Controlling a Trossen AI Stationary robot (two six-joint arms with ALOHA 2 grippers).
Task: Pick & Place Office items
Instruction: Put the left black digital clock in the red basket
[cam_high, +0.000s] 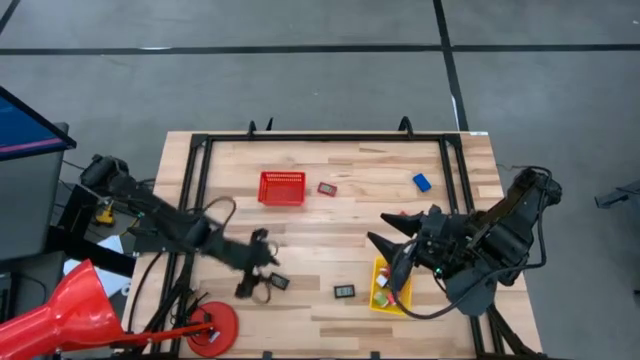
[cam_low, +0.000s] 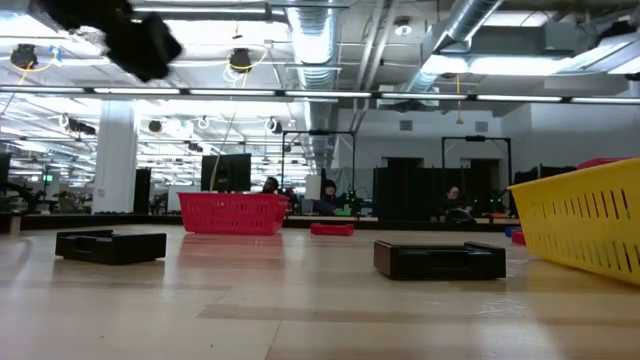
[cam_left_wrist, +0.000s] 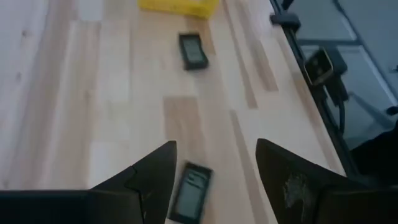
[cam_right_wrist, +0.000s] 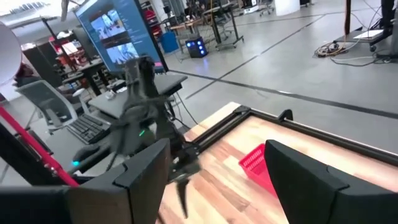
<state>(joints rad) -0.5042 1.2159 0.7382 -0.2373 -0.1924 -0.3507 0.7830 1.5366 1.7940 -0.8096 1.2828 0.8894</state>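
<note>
My left gripper hangs open above the table's near left part. A flat dark rectangle with a pale face lies flat on the wood just below its fingers, untouched. A second dark rectangle lies farther toward the yellow bin, which holds small coloured pieces. My right gripper stands open, raised above the table next to the bin, and nothing shows between its fingers. A small red piece and a blue block lie on the far part of the table.
A red mesh basket stands at the far middle of the table. A black frame runs along the table's edges. Bare wood lies between the basket and the bin. A red funnel-like thing and a red disc sit at the near left.
</note>
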